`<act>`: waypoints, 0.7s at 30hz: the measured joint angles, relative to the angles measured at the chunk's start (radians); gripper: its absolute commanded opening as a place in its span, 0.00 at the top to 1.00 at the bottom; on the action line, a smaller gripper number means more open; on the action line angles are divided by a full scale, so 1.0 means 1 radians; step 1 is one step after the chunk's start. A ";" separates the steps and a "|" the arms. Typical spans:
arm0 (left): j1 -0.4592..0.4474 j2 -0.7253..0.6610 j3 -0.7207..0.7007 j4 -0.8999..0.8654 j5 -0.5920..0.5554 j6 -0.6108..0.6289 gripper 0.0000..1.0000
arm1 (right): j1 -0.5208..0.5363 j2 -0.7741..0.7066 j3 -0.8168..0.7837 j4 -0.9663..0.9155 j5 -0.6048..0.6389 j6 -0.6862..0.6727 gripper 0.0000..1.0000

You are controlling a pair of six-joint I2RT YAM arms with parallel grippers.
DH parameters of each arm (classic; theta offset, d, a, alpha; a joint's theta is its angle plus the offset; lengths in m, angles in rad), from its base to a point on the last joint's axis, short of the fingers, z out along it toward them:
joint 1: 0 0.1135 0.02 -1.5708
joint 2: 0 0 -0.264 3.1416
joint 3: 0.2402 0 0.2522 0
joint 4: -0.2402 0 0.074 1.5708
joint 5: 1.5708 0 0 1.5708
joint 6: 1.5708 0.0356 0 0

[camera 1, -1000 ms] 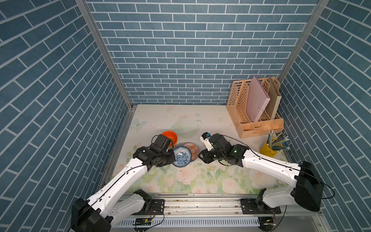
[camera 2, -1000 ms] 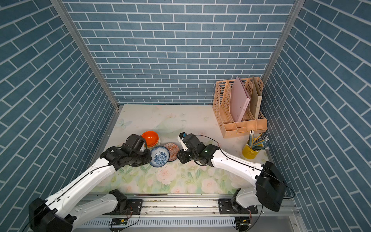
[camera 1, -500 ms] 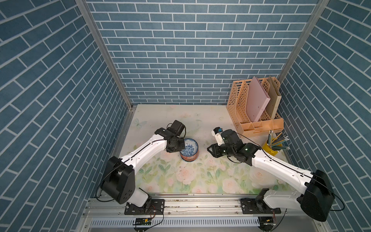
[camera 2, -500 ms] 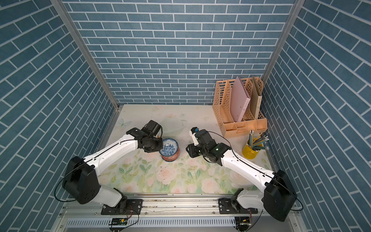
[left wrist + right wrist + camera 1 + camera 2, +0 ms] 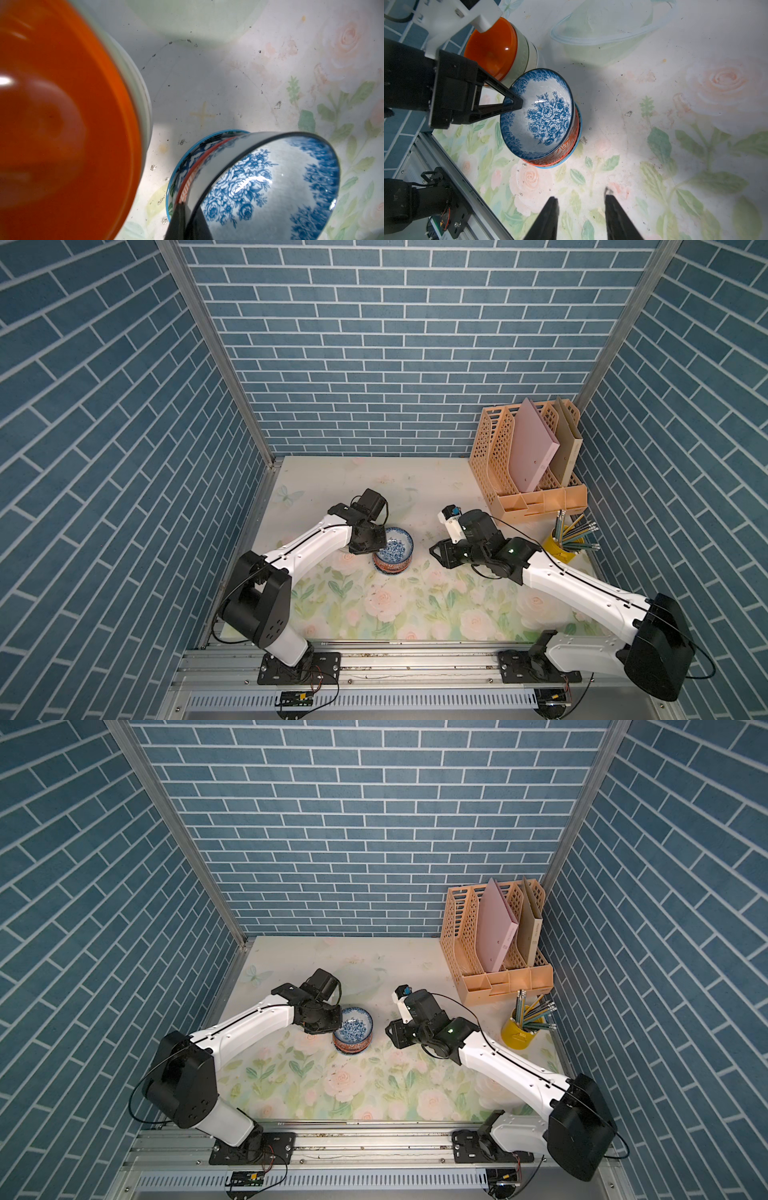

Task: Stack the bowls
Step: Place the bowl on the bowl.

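Blue floral bowl (image 5: 544, 116): white inside, blue roses in the centre, blue band under a dark rim. It tops a 3-high stack mid-worktop (image 5: 415, 614), with the orange-red bowl (image 5: 566, 145) under it and the leaf-print bowl (image 5: 182, 164), teal rim, at the bottom. The blue one is tilted, not level. Can't tell from these angles whether it rests fully in the orange-red bowl or is partly carried.

Left tool (image 5: 513, 102) is clamped on the blue bowl's rim, 1 finger inside and 1 outside, on the side facing the left arm (image 5: 316, 543).

The 2nd stack is just beside the first, on the left-arm side. Glossy orange bowl (image 5: 490, 47) is on top, nested in a pale green bowl (image 5: 521, 55), with a white bowl (image 5: 533, 56) below that. In the right wrist view the blue bowl's rim overlaps this stack's side. In both top views the left arm covers the stack almost entirely.

Right tool (image 5: 581, 207): jaws partly open, empty, low over the worktop. It's to the right of the 3-stack and points at it, with a clear gap between.

Far right corner: file rack (image 5: 528, 472) with folders (image 5: 532, 448). A yellow cup (image 5: 559, 551) of pencils (image 5: 577, 531) stands in front of it. Both are well apart from the bowls.
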 measured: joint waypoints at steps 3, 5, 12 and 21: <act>0.001 0.000 -0.003 0.009 0.006 0.003 0.82 | 0.000 0.000 0.000 0.000 -0.003 0.000 0.59; 0.001 0.000 -0.010 0.015 0.007 0.003 0.79 | 0.000 0.000 0.000 0.000 -0.002 0.000 0.59; 0.003 -0.026 -0.035 0.026 0.011 0.003 0.72 | 0.000 0.000 0.000 0.000 -0.002 0.000 0.59; 0.003 -0.098 -0.049 0.023 0.018 0.001 0.64 | -0.001 0.000 0.000 0.000 -0.001 -0.002 0.59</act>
